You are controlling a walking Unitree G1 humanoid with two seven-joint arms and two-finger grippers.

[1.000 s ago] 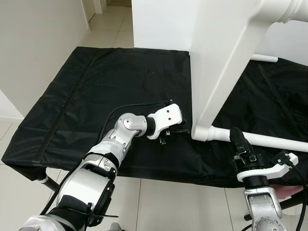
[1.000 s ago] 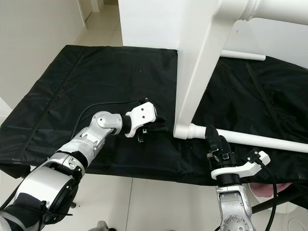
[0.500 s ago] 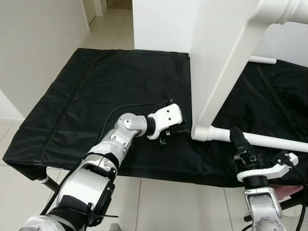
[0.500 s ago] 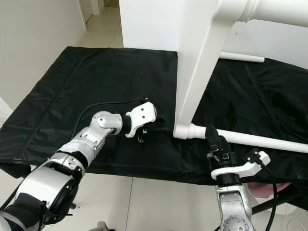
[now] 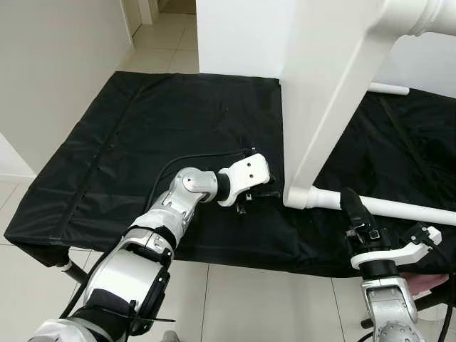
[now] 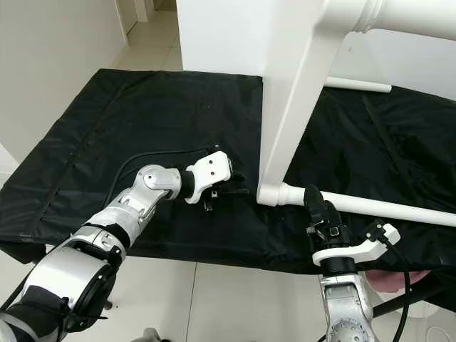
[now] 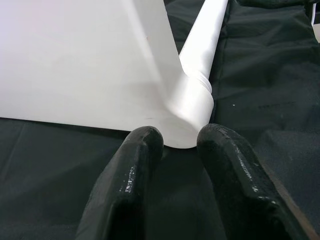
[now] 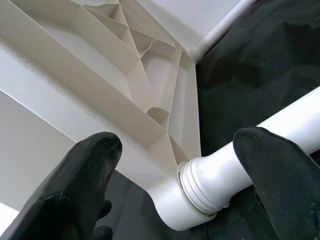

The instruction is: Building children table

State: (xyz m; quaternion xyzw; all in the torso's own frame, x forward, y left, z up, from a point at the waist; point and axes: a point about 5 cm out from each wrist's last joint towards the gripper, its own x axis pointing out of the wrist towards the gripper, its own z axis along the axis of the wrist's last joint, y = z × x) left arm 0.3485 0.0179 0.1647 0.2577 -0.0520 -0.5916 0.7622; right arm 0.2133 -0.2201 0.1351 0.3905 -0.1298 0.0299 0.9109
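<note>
A white plastic children's table (image 5: pixel 335 92) stands on edge on a black cloth-covered surface (image 5: pixel 164 121). Its lower corner rests on the cloth, and a round white leg (image 5: pixel 399 208) runs from that corner to the right. My left gripper (image 5: pixel 262 191) lies on the cloth right at this corner, fingers (image 7: pixel 142 150) a little apart with nothing between them, tips (image 7: pixel 181 137) just short of the table's corner (image 7: pixel 192 107). My right gripper (image 5: pixel 353 206) reaches up from the front edge, its fingers over part of the leg. It is open wide (image 8: pixel 180 145), facing the leg joint (image 8: pixel 205 187).
Two more white legs stick out from the table, at the back right (image 5: pixel 390 87) and the top right (image 5: pixel 427 14). A white wall (image 5: pixel 50 78) is on the left, tiled floor (image 5: pixel 235 299) lies below the front edge, and the cloth's left half is bare.
</note>
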